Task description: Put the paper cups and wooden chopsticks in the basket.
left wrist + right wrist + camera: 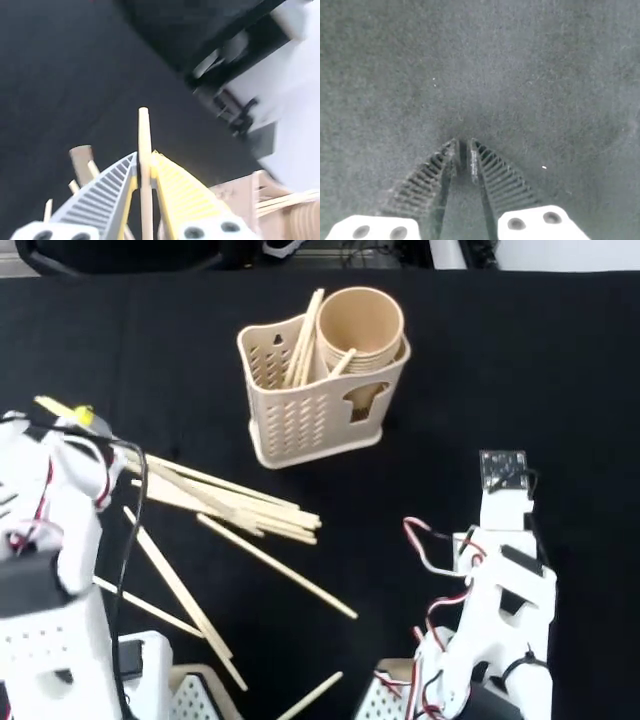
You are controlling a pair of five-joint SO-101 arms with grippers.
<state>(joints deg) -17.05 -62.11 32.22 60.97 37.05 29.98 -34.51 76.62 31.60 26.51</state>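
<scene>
One chopstick [144,130] is clamped between the fingers of the left gripper [145,159], well apart from the basket [300,420], presumably for transfer into it beside the paper cups [362,330] stowed there; loose chopsticks [235,502] are scattered in front of the basket, and the fingers of the right gripper [463,150] are closed on nothing.

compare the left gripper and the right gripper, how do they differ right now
The left gripper is shut on a wooden chopstick, while the right gripper is shut with nothing in it. The left gripper has one yellow finger and one grey; the right gripper's fingers are both dark. The right gripper points straight down at the black table, whereas the left gripper is angled out across it. Both have ribbed fingers on white bases.
</scene>
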